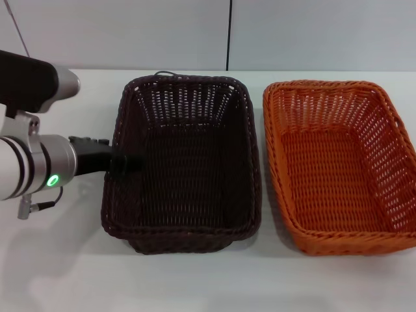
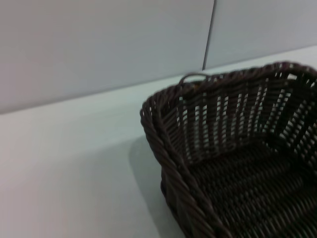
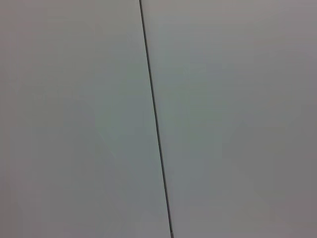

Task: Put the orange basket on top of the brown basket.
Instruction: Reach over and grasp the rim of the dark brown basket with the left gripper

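Note:
The brown basket (image 1: 185,162) stands on the white table at the middle, empty. The orange basket (image 1: 338,166) stands beside it on the right, empty, with a narrow gap between them. My left gripper (image 1: 125,161) is at the brown basket's left rim, about halfway along that side, and its dark tip merges with the weave. The left wrist view shows the brown basket's far left corner (image 2: 233,148) from close by. My right gripper is out of view; its wrist view shows only the wall.
The white table (image 1: 58,260) reaches from the front edge to a grey panelled wall (image 1: 227,32) behind the baskets. The wall's seam (image 3: 154,119) shows in the right wrist view. My left arm (image 1: 26,162) lies over the table's left side.

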